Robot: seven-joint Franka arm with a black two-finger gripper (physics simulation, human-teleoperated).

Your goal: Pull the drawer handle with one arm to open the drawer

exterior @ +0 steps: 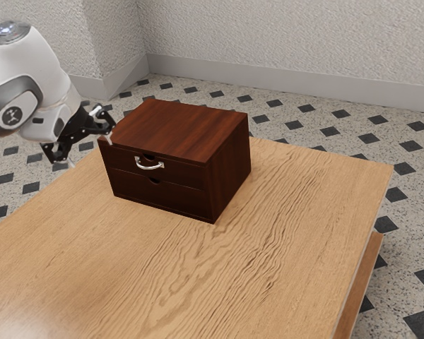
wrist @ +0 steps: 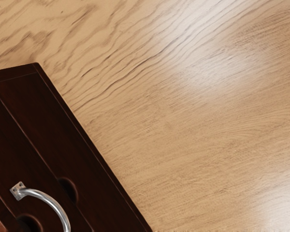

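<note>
Silver handle (exterior: pixel 149 164): on upper drawer (exterior: pixel 175 169) front of dark wood cabinet (exterior: pixel 187 127)
Gripper (exterior: pixel 103 126): beside cabinet's top front corner; open or closed, cannot tell
Handle from gripper: lower, toward exterior view's right, near
Handle axis: level along drawer front

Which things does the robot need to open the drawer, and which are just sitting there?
Needed for the job: silver handle, top drawer, gripper.

Just there: lower drawer, wooden table, tiled floor.
</note>
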